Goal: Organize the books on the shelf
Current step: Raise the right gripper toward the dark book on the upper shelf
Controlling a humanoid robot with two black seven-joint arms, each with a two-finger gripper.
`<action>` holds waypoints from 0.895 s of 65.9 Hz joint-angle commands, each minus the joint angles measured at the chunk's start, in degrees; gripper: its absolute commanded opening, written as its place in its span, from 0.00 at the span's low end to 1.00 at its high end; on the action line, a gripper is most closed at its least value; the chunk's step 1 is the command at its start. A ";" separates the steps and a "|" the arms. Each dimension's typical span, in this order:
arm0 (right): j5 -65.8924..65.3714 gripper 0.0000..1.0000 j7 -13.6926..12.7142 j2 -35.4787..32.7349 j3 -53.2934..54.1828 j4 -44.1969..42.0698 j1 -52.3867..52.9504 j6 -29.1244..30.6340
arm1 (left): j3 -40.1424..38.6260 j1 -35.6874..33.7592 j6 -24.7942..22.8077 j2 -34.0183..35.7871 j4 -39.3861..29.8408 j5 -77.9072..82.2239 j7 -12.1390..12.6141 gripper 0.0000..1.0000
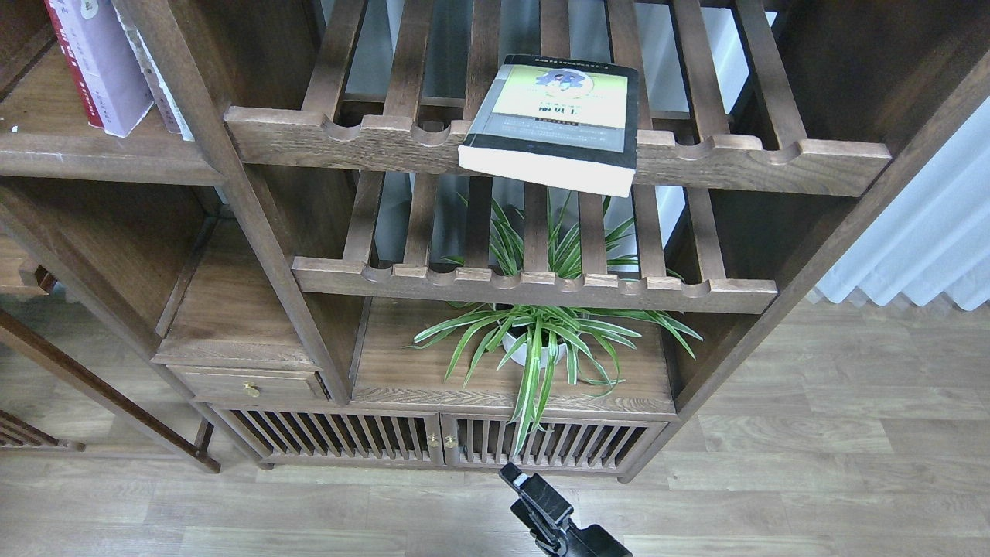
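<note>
A thick yellow-green-and-grey book (555,116) with a black border lies flat on the upper slatted rack, its page edge hanging over the notched front rail. On the solid dark-brown shelf (93,158) at the upper left, a red book (63,54) and a pale lavender book (104,66) stand leaning together. My right gripper (517,480) shows at the bottom centre, far below the books, above the floor. It is small and dark, so I cannot tell its fingers apart. My left gripper is out of view.
A second slatted rack (534,290) sits under the upper one. A spider plant in a white pot (534,340) stands on the cabinet top below it. More thin books (158,89) lean by the upright post. A white curtain (928,247) hangs at the right.
</note>
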 commanded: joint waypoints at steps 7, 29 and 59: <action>0.35 0.99 1.06 0.00 -0.07 0.61 -0.03 0.00 | -2.17 8.34 0.00 -0.19 -6.38 0.00 -0.60 0.78; 3.34 0.99 2.03 0.00 -0.07 1.32 0.06 0.00 | -2.08 17.48 0.00 -2.30 -9.64 -0.18 -1.13 0.78; 3.26 0.99 1.94 0.00 0.19 3.60 3.39 0.00 | -1.20 24.16 0.00 -13.02 -7.44 0.70 -0.34 0.81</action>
